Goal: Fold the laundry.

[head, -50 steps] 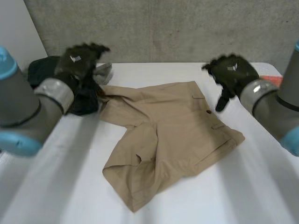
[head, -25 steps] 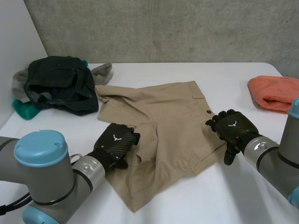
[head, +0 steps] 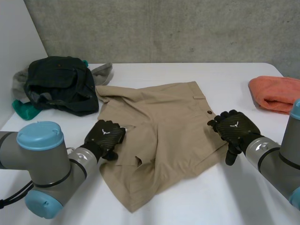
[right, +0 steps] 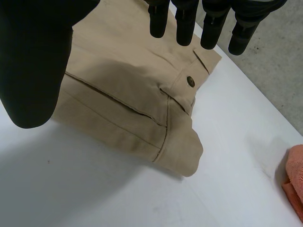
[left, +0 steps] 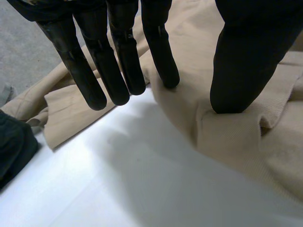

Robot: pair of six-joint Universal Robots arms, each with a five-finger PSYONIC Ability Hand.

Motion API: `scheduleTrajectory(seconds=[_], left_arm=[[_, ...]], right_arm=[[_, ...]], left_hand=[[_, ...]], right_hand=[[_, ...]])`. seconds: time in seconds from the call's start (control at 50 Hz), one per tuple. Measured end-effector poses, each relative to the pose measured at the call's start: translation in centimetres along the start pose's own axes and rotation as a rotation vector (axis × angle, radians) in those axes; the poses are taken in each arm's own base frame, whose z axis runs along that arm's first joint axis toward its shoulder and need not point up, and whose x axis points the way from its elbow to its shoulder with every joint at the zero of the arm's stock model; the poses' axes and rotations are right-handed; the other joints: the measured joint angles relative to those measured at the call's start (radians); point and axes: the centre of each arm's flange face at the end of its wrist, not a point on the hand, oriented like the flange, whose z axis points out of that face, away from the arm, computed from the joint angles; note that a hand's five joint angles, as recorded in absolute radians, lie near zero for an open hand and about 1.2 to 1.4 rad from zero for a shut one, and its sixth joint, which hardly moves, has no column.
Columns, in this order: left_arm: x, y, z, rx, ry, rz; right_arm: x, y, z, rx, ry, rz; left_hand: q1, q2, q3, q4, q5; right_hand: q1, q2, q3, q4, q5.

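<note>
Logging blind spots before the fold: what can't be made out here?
1) Orange cloth: head view, cut off by the right edge.
2) Teal item: head view, mostly buried under the dark clothes; type unclear.
3) Grey garment: head view, largely hidden behind the dark clothes.
4) Shorts: head view, left hand covers the edge beneath it, right hand part of the opposite side; lower layers lie under the top one.

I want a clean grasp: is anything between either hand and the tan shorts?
Nothing visible. The left hand is at one edge of the crumpled tan shorts, thumb on the cloth; the right hand is over the opposite edge. The dark clothes pile and orange cloth lie apart.
</note>
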Motion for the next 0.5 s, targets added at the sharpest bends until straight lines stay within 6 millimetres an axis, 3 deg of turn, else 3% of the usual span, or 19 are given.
scheduleTrajectory(seconds=[0.12,0.3,0.42,0.5], left_arm=[[-1.2,-0.5,0.1,0.012,-0.052,0.056],[-5.2,-0.8,0.9,-0.015,-0.245,0.103],[-7.0,-2.9,1.0,0.036,-0.315,0.136],[-6.9,-4.8,0.1,0.088,-0.319,0.138]], right_arm=[[0.2,0.1,0.0,-0.002,0.004,0.002],[0.6,-0.1,0.1,0.005,0.010,0.000],[1.7,-0.4,0.3,0.034,0.003,-0.022],[3.1,-0.2,0.5,0.051,0.005,-0.053]], left_hand=[[0.047,0.049,0.046,0.049,0.036],[0.057,0.061,0.057,0.064,0.052],[-0.091,-0.079,-0.076,-0.078,-0.077],[-0.119,-0.121,-0.118,-0.126,-0.128]], right_hand=[[0.000,0.000,0.000,0.000,0.000],[0.000,0.000,0.000,0.000,0.000],[0.190,0.198,0.202,0.201,0.194],[0.231,0.236,0.244,0.246,0.238]])
